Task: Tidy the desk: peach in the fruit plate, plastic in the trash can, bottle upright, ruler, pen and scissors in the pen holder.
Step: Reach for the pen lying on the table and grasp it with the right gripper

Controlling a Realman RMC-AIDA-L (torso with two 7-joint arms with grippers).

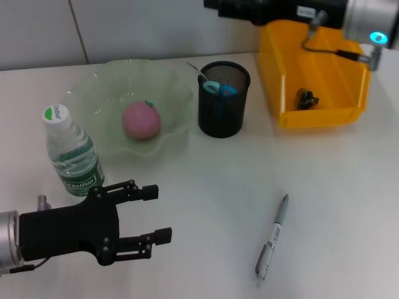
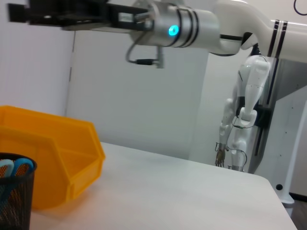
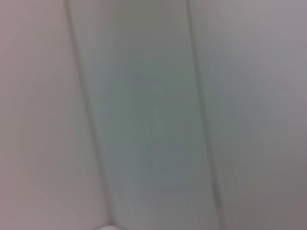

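Peach is sitting in fruit plate, w/ pen holder just beside plate at its 3 o'clock. Scissors are standing in holder. Trash can is lying at holder's 3 o'clock, plastic inside it. Bottle is standing upright at plate's 7 o'clock, near its rim. Pen is lying on desk at holder's 5 o'clock, well apart. Left gripper is hanging at bottle's 5 o'clock.

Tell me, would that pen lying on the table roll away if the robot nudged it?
Probably somewhat. The pen looks round and slim, lying flat on the smooth white table, so a sideways push could roll it. Its clip may stop it quickly. It seems light and stiff, so it should lift easily.
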